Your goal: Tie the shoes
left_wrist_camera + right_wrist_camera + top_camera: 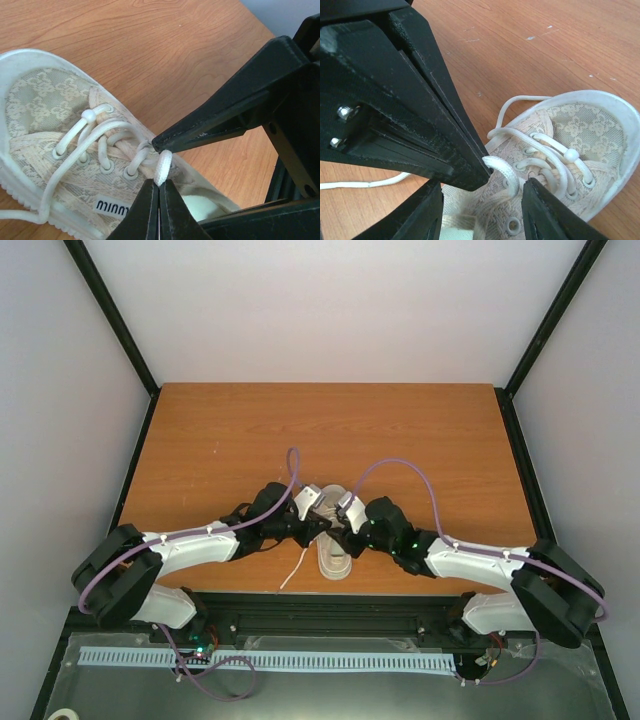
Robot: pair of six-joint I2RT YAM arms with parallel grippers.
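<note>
The cream lace-patterned shoe [334, 558] lies between the two arms near the table's front edge, its toe pointing away from them. My left gripper [159, 184] is shut on a short loop of white lace [164, 164] just above the top eyelets. In the right wrist view the same loop [504, 174] sticks out from the left gripper's closed tips. My right gripper [482, 202] is open and straddles the shoe's tongue [495, 207], the loop between its fingers [547, 212] without touching them. One right finger's tip [156, 144] sits beside the loop.
A loose lace end [293, 570] trails off the shoe's left side onto the wooden table [400, 440]. A black rail [330, 605] runs along the near edge. White walls enclose the table on three sides.
</note>
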